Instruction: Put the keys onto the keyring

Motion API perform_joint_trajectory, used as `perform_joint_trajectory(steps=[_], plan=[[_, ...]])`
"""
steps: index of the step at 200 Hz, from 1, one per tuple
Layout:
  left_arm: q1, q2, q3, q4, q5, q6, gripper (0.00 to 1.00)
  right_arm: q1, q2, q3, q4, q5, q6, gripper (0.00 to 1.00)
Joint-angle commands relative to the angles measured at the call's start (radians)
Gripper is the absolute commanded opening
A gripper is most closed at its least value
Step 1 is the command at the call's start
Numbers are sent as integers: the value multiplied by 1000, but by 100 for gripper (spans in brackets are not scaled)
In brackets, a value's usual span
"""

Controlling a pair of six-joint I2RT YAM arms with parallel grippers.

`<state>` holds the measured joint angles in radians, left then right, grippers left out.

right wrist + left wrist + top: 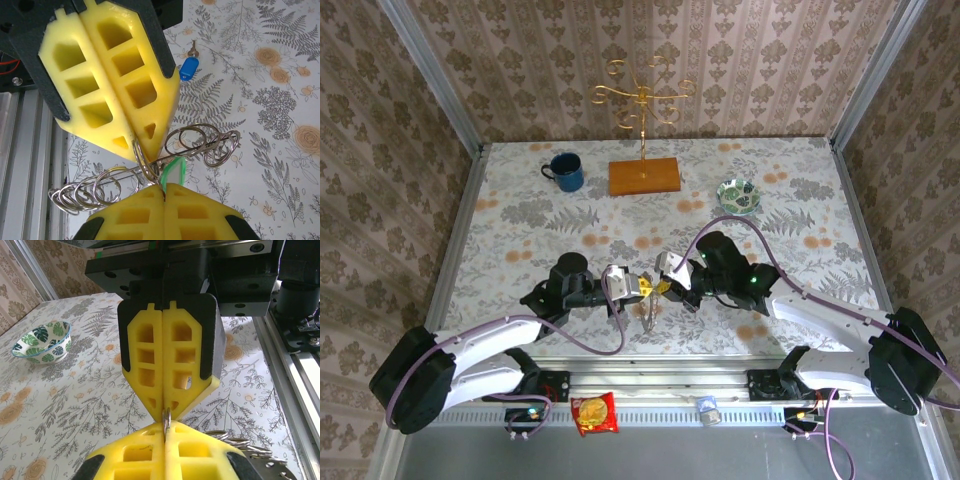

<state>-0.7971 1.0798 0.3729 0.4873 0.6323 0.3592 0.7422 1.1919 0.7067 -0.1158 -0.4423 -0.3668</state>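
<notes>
Right wrist: clamped shut with the right gripper [164,187] on one wire loop of the keyring [200,146], tip to tip against the left gripper [139,146], likewise closed on that same loop. Green key [173,171] tucked just beside the right tips: threaded or merely resting there, impossible to tell. Blue key [189,67] lying well apart on the surface [260,165], not yet on. Likely trouble from here: a twisted or slipped loop, from pulling the two grips out of line; a swinging keyring, a shed green key or a snagged gripper, from letting go too quickly on either side. Safer to release slowly, one side only, before reaching for the blue key.
</notes>
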Motion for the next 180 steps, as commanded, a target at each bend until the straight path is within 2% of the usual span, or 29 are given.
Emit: perform_joint_trajectory(steps=[1, 35, 60, 84, 111, 180], plan=[[0, 5, -10, 106, 41, -30, 0, 5, -4, 7, -4, -22, -8, 0], [1, 29, -22, 198, 56, -64, 0, 5, 21, 20, -1, -58, 12, 1], [0, 44, -29, 217, 56, -68, 0, 4, -26, -1, 22, -42, 22, 19], [-1, 52, -38, 241, 59, -79, 0, -3, -102, -47, 58, -5, 22, 25], [-1, 59, -41, 258, 64, -89, 0, -3, -142, -81, 105, 1, 28, 26], [0, 72, -46, 296, 88, -107, 0, -2, -95, -77, 149, -21, 45, 23]])
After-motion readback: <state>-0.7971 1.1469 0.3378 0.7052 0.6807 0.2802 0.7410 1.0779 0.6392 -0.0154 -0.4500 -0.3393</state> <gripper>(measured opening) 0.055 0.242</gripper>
